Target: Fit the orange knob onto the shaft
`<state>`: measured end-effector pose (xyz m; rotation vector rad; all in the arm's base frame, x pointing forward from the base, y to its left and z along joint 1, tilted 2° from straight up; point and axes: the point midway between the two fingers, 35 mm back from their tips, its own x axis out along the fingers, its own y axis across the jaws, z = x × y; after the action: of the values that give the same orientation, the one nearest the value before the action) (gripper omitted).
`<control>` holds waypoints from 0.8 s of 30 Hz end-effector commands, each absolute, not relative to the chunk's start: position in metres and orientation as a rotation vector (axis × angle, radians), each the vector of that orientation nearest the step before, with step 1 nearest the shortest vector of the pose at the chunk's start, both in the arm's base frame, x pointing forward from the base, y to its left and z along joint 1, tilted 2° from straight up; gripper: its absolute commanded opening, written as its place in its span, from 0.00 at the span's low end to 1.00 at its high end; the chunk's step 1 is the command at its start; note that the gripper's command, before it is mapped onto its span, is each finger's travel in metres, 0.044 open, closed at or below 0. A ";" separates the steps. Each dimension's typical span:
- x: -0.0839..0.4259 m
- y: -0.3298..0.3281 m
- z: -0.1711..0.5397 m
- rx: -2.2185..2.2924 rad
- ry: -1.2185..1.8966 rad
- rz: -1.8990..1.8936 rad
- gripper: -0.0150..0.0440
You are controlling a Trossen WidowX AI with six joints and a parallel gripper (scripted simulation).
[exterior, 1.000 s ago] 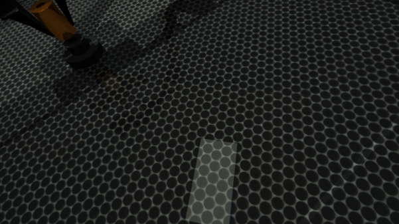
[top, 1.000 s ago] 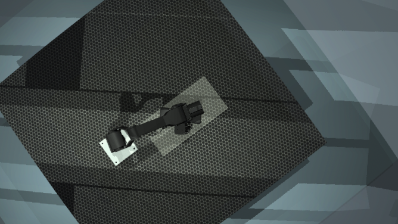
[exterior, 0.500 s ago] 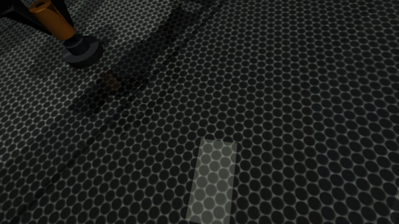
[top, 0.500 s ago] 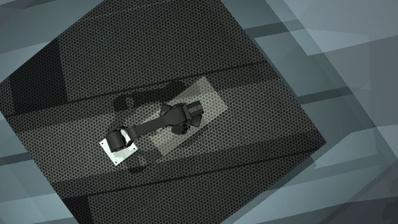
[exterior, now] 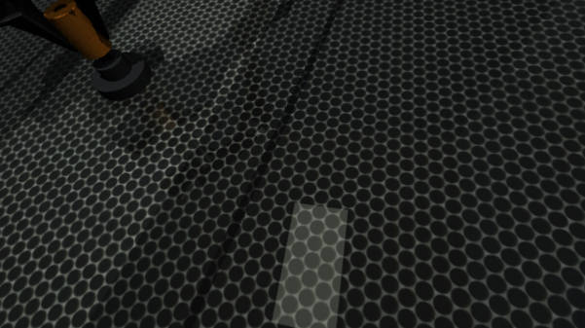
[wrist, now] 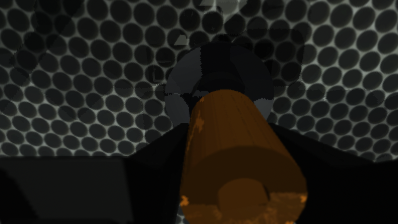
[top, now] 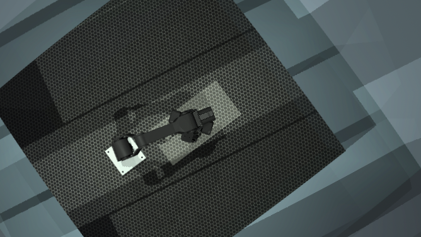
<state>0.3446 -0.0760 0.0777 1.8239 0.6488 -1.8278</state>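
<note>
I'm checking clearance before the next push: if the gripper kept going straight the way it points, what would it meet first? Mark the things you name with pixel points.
Probably the round pedestal (exterior: 122, 87) (wrist: 181, 80), met first by the orange knob (exterior: 78, 30) (wrist: 230, 127) in its jaws; the exact gap is unclear.

Knob's near end cut off by wrist picture's bottom edge; shaft's flat side unseen.

The arm is matt black; behind the jaws come a blocky wrist, a slim straight link and a rounded shoulder. Its pale square base plate, farthest from the jaws, has small dark holes.
</note>
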 end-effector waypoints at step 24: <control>0.344 -0.076 0.078 1.957 0.461 -1.962 0.25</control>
<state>0.3454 -0.0761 0.0797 1.9500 0.4799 -1.9505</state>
